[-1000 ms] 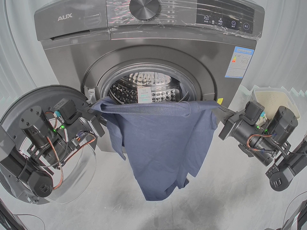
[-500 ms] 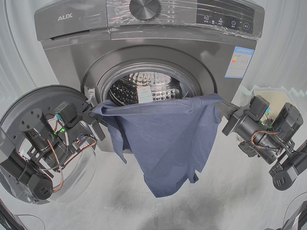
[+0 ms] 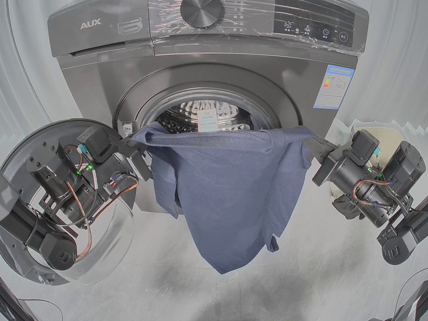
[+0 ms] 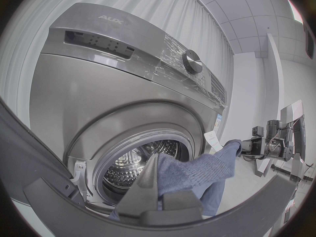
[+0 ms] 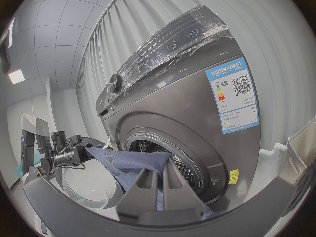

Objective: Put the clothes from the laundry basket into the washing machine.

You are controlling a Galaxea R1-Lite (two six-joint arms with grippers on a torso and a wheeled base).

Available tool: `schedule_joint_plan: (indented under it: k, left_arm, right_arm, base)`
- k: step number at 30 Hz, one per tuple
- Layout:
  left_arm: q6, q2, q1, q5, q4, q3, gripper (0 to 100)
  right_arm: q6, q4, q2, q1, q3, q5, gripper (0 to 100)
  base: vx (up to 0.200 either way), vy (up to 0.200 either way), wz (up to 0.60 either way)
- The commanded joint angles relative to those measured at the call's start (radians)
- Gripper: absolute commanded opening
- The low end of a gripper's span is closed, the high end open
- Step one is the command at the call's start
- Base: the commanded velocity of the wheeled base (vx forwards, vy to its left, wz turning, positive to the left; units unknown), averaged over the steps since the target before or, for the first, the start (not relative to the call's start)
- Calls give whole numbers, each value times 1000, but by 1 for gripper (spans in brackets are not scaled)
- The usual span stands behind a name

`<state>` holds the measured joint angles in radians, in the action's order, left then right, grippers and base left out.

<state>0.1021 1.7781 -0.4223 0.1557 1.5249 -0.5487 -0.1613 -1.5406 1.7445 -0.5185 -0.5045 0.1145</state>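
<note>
Hanging spread before the washing machine [image 3: 89, 81], the blue T-shirt [image 3: 227, 188] has risen over the last second, its collar edge now level with the drum opening [image 3: 209, 112]. The left gripper [image 3: 135, 140] and right gripper [image 3: 313, 140] stay clenched on its shoulders, so feeding it inside looks near

Left gripper [image 3: 133, 143] clamped, right gripper [image 3: 313, 141] clamped, arms spread
</note>
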Motion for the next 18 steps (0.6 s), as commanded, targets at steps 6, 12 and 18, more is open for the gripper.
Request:
schedule_joint_plan:
  k: [6, 12, 18]
  left_arm:
    - [1, -2, -7, 1, 0, 6, 0]
    - [5, 29, -93, 2, 9, 26, 0]
    - [10, 47, -154, -7, 20, 13, 0]
  right_arm:
    - [-1, 1, 13, -9, 14, 1, 0]
    - [-11, -1, 90, -75, 153, 4, 0]
    - [-41, -3, 173, -236, 161, -38, 0]
  base:
    - [0, 0, 0]
    - [0, 0, 0]
    - [0, 0, 0]
